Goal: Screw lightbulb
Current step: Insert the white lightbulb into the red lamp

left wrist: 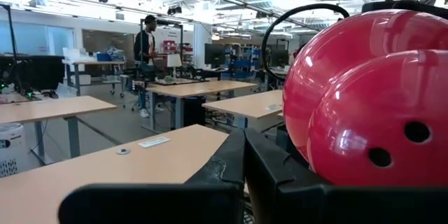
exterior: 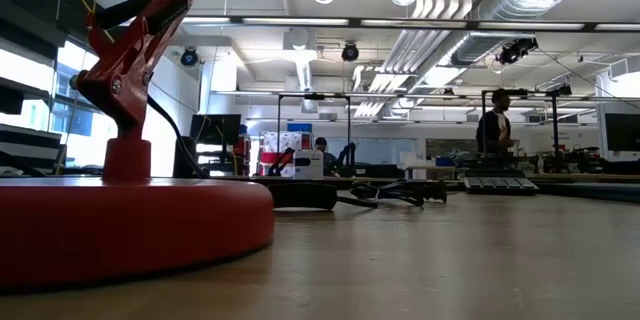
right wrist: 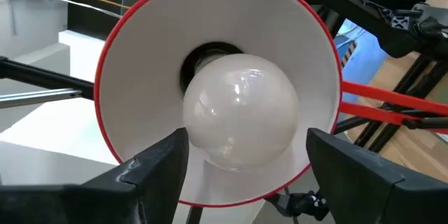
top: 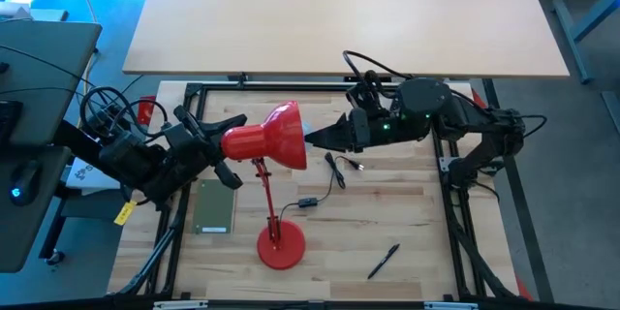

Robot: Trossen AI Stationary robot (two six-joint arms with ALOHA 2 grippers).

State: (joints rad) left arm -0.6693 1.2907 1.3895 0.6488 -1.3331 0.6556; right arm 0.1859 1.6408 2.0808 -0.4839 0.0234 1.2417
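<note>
Left gripper (top: pixel 235 136) fingers closed, bracing lamp shade (top: pixel 276 136); my right gripper (right wrist: pixel 241 157) fingers spread clear beside seated lightbulb (right wrist: pixel 241 115).

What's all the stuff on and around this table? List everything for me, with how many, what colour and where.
lamp: one, red, middle of the table, round base near the front, shade raised and facing the right arm
lightbulb: one, white, inside the lamp shade at its socket
cord: one, black, on the table right of the lamp stem
pen: one, black, front right of the table
flat plate: one, grey-green, left of the lamp base
second table: one, light wood, behind the work table
people: two, dark clothes, far back in the room
left gripper: shut, behind the shade
right gripper: open, fingers either side of the bulb, not touching it
</note>
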